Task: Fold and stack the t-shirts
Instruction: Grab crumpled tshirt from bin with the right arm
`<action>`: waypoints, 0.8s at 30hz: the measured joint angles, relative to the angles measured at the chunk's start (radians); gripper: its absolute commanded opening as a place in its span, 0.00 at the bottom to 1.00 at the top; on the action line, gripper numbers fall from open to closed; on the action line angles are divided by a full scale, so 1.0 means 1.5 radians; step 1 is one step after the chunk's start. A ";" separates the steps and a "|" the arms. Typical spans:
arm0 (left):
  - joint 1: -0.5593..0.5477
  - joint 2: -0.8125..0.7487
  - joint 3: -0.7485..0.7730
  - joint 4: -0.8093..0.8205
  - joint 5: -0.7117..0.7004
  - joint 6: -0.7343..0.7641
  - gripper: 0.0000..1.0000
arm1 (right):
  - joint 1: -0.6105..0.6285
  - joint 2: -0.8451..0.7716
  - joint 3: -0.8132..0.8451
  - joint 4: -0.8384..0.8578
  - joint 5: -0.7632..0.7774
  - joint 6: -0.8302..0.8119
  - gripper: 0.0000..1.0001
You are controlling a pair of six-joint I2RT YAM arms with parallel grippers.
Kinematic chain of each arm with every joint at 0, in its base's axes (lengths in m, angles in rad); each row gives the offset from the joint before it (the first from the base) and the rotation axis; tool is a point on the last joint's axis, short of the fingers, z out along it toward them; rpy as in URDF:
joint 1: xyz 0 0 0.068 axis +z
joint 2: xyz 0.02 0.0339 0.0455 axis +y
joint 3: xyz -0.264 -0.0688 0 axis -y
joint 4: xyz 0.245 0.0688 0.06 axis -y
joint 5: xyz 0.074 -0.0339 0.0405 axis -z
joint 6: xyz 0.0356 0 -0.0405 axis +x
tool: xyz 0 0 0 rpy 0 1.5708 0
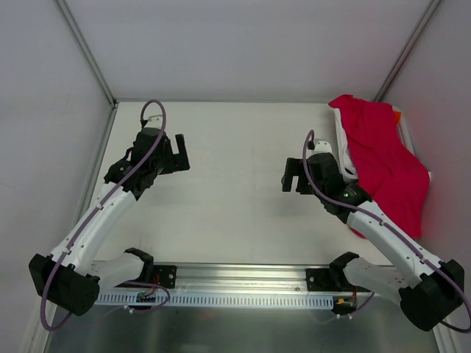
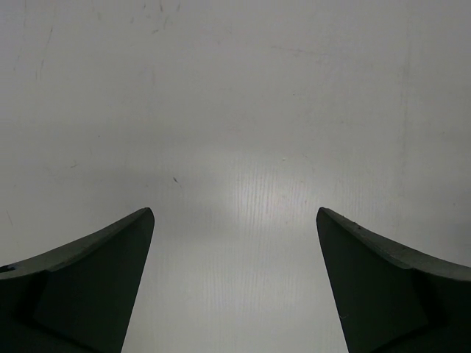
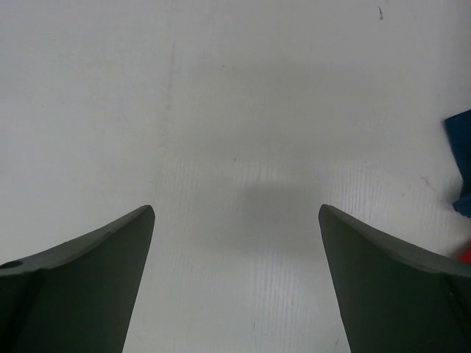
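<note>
A crimson t-shirt [image 1: 384, 163] lies crumpled at the far right of the table, draped over a white basket [image 1: 341, 126]. A sliver of orange t-shirt [image 1: 398, 115] peeks out behind it. My right gripper [image 1: 294, 175] hovers just left of the basket, open, and the right wrist view shows only bare table between its fingers [image 3: 235, 209]. My left gripper [image 1: 177, 154] is far across the table at the back left. It is open too, with nothing between the jaws [image 2: 234, 213].
White walls with metal posts close in the table [image 1: 235, 147] at the back and both sides. A metal rail [image 1: 243, 283] with the arm bases runs along the near edge. A blue scrap [image 3: 461, 158] and a red patch [image 3: 465, 254] show at the right wrist view's edge.
</note>
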 measured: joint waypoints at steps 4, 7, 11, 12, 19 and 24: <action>0.000 -0.037 -0.009 0.002 -0.009 0.010 0.97 | -0.009 0.037 0.039 -0.006 -0.006 -0.004 1.00; 0.000 -0.073 -0.019 0.003 -0.016 0.012 0.97 | -0.057 0.151 0.147 -0.047 0.030 -0.008 1.00; 0.000 -0.089 -0.020 0.006 -0.015 0.013 0.97 | -0.266 0.184 0.180 -0.051 0.033 0.030 0.99; 0.000 -0.086 -0.020 0.005 -0.013 0.014 0.97 | -0.330 0.183 0.179 -0.049 0.039 0.042 0.99; 0.000 -0.053 -0.020 0.005 0.008 0.016 0.97 | -0.447 0.232 0.264 -0.091 0.117 0.049 1.00; 0.000 -0.053 -0.020 0.005 0.007 0.017 0.98 | -0.479 0.304 0.332 -0.086 0.137 0.039 0.99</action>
